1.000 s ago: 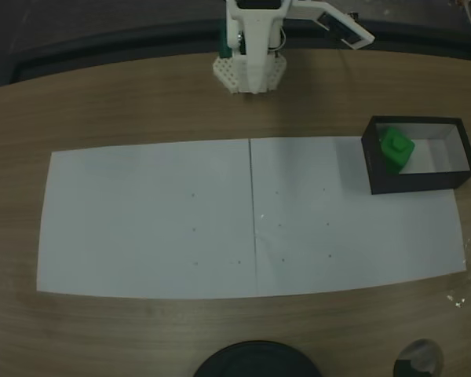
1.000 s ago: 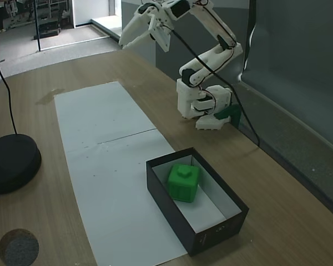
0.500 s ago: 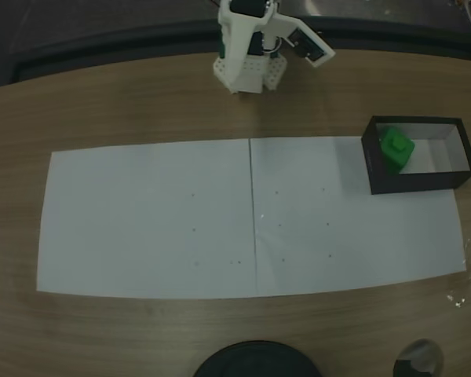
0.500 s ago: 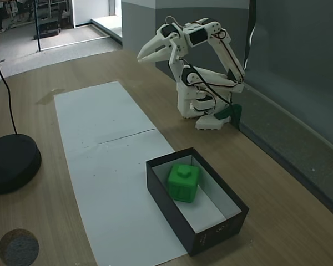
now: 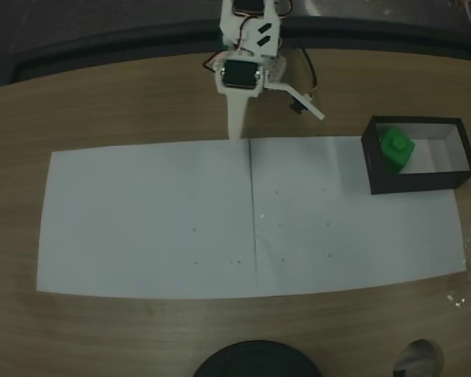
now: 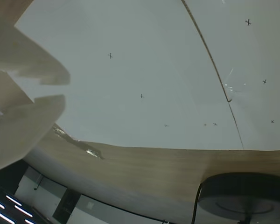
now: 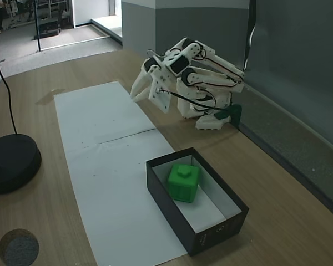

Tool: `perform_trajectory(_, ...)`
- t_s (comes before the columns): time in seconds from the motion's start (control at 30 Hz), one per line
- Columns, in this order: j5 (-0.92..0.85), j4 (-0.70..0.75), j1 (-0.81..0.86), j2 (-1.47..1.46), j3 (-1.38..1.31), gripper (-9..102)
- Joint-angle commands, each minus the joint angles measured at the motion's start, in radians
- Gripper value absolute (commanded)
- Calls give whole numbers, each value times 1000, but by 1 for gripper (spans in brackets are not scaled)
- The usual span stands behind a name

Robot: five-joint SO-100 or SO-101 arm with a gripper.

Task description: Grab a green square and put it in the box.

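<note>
The green square (image 5: 396,149) (image 7: 183,182) lies inside the box (image 5: 454,181) (image 7: 166,197), a black-walled box with a white floor, near its end closest to the arm. My gripper (image 5: 278,126) (image 7: 148,102) hangs closed and empty just above the paper's far edge, well away from the box. Its pointed finger (image 5: 235,126) aims down at the paper and the other jaw is closed against that finger. In the wrist view pale fingers (image 6: 23,126) fill the left edge over white paper.
White paper sheets (image 5: 157,220) (image 7: 94,122) cover the middle of the wooden table. A black round lamp base (image 5: 255,363) (image 7: 8,163) with a cable stands at the near edge, beside a small dark disc (image 5: 418,360) (image 7: 18,246). The arm's base (image 7: 202,108) sits by a wall ledge.
The arm has folded down from a raised pose, bringing the gripper low over the paper's far edge. The green square stays in the box.
</note>
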Motion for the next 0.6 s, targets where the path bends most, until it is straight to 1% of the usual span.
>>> perform_trajectory(0.0, 34, -6, -60, 23, 54, 0)
perform_trajectory(0.07, 46, -6, -109, 23, 120, 0)
perform_trajectory(0.2, 48, -3, -167, 23, 124, 0)
perform_trajectory(0.23, 48, 18, -184, 23, 118, 0)
perform_trajectory(0.43, 48, 121, -195, 23, 92, 0)
perform_trajectory(0.57, 48, 123, -196, 23, 92, 0)
